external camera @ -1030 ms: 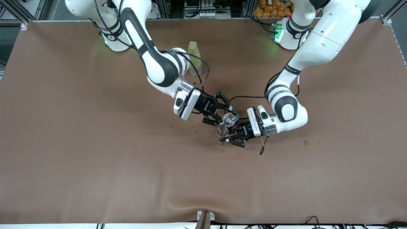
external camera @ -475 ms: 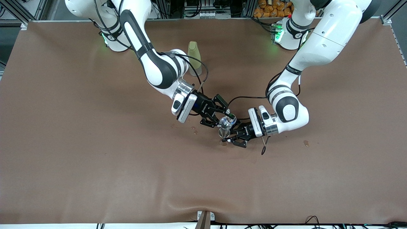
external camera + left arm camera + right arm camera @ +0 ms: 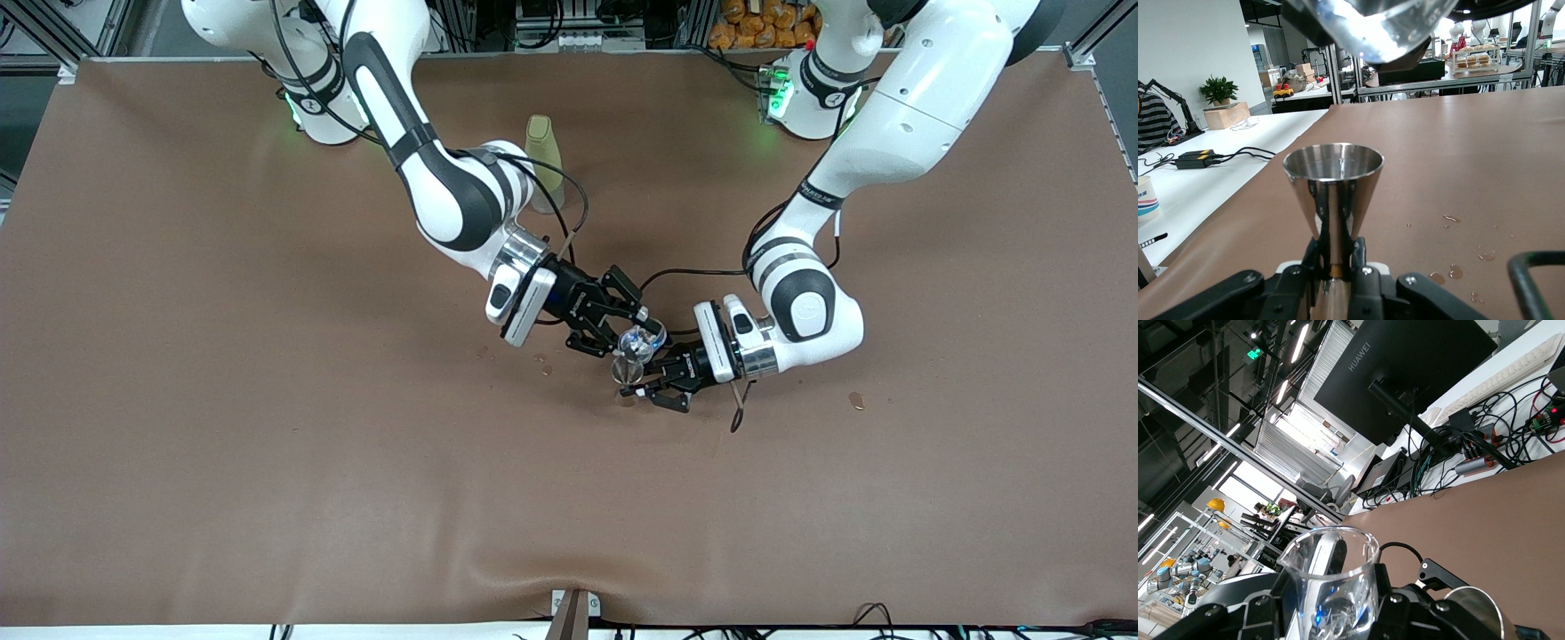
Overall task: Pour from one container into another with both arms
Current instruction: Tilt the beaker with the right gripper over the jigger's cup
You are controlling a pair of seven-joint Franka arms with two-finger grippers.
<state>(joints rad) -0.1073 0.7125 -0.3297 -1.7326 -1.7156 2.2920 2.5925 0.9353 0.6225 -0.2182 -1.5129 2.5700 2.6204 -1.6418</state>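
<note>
Fingers of the right gripper [image 3: 633, 331] clamp a clear glass beaker [image 3: 642, 340], tipped over the small shiny steel hourglass jigger [image 3: 629, 371]; its contents are hard to make out. At the beaker's seven o'clock, the left gripper [image 3: 652, 388] clamps the jigger's narrow waist [image 3: 1332, 250], its foot hidden. "HUAWEI" reads on a black monitor [image 3: 1405, 367]. A tall yellow-green bottle [image 3: 543, 163] stands at eleven o'clock, partly cut off by the right arm [image 3: 444, 191].

Bare table [image 3: 267, 444] lies all round my pincers; only the yellow-green bottle [image 3: 543, 160] stands near my bases.
</note>
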